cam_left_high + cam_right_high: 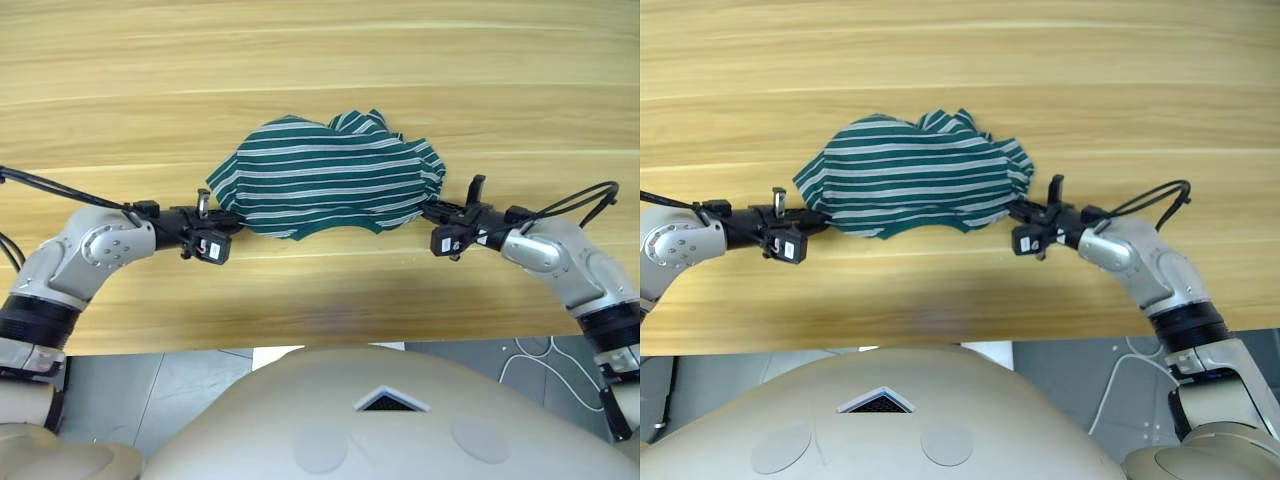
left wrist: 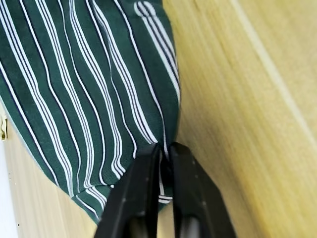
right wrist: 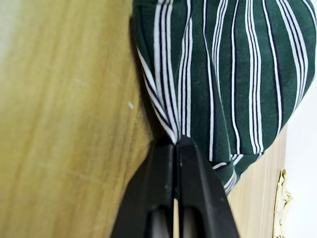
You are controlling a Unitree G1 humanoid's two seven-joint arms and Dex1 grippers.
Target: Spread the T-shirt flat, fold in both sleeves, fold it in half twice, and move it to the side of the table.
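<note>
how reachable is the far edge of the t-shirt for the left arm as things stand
Probably not at once: the left tool is shut on the left edge of the T-shirt and would have to let go first. Nothing else looks to be in the way.

Gripped the green, white-striped T-shirt (image 1: 912, 175) at its left edge with the left gripper (image 1: 823, 218) and at its right edge with the right gripper (image 1: 1015, 207). Sat between them as a rumpled bunch on the wooden table (image 1: 960, 60), towards its near edge.
</note>
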